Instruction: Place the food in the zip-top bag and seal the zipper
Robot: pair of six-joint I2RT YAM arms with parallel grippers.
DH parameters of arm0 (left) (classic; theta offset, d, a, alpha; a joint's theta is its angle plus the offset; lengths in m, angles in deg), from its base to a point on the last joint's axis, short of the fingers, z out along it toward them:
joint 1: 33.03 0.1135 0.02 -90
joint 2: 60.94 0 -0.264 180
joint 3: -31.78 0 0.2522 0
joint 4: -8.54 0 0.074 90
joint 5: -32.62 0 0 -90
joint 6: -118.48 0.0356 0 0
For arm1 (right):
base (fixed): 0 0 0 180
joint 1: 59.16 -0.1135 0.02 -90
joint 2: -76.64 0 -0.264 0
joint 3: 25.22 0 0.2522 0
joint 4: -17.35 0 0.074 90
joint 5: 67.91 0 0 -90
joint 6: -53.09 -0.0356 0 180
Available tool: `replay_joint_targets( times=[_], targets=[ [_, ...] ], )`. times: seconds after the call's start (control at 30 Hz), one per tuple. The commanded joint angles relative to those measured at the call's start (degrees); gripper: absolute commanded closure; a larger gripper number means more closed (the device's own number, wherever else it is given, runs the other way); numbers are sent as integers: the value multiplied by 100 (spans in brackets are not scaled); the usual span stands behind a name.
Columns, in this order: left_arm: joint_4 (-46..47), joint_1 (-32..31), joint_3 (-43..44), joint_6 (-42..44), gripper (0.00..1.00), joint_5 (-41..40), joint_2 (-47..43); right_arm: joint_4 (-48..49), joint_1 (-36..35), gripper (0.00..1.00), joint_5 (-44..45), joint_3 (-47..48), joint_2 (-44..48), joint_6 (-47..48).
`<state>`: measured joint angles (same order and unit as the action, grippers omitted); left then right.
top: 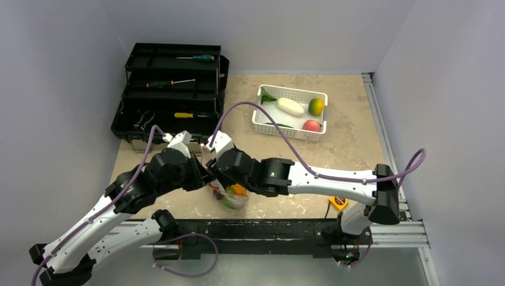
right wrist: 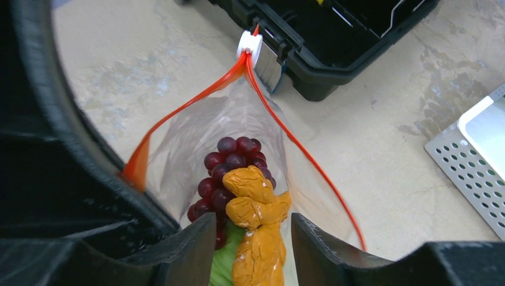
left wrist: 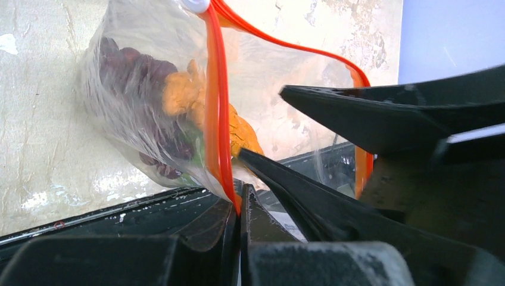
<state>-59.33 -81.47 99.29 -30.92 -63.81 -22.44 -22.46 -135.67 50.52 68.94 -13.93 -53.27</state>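
The zip-top bag [top: 233, 199] is lying on the table [top: 357, 143] at about 6 o'clock from its middle, right where the two arms are meeting, and its mouth is being propped open for loading. The left gripper [left wrist: 238, 202] is pinching the orange-red zipper [left wrist: 215, 89] between closed jaws, apparently to hold one lip up and stop the bag sliding. The right gripper [right wrist: 250, 221] is hovering over the mouth with its jaws parted to a middling width. An orange piece [right wrist: 257, 202] is lying in the bag below them, already let go. Beneath it, dark grapes [right wrist: 231, 161] and a green piece [right wrist: 221, 271] are lying inside the bag. The white slider [right wrist: 250, 44] is sitting at the 12 o'clock end of the mouth in the right wrist view, leaving the zipper unsealed. More food is waiting in the white basket [top: 286, 132] at 1 o'clock: a peach [top: 311, 125], a yellow-green fruit [top: 316, 106] and a pale long vegetable [top: 290, 106]. From above, the arms are covering only the upper part of the bag, so its lower outline is showing. The frame edge is cutting off the orange piece's lower end, and what the green piece is cannot be told. The black toolbox [top: 170, 95] at 10 o'clock is playing no part.
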Motion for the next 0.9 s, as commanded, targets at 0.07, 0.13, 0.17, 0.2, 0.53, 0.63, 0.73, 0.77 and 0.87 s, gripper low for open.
replay_joint_targets(
  times=[0.07,0.13,0.17,0.2,0.53,0.63,0.73,0.77,0.87],
  targets=[
    [173,-19,118,-2,100,5,-5,506,-23,51,-394,8,1030,149],
    [181,-23,113,-2,100,11,-1,521,-18,49,-383,49,1239,232],
    [183,-17,109,-2,100,16,-4,533,0,49,-339,66,1336,265],
    [187,-17,109,5,100,18,3,562,28,48,-303,69,1427,336],
    [210,-14,85,20,100,29,1,643,1435,40,-318,128,1912,360],
    [187,-20,74,25,100,-6,-24,775,2013,33,-80,-72,2004,228],
    [180,-20,66,24,100,-7,-16,773,2745,31,37,-296,1936,25],
    [176,-19,64,25,100,-9,-18,760,2882,31,68,-345,1878,-39],
    [194,-17,51,20,100,7,4,598,3524,31,204,-401,1529,-196]
  ],
)
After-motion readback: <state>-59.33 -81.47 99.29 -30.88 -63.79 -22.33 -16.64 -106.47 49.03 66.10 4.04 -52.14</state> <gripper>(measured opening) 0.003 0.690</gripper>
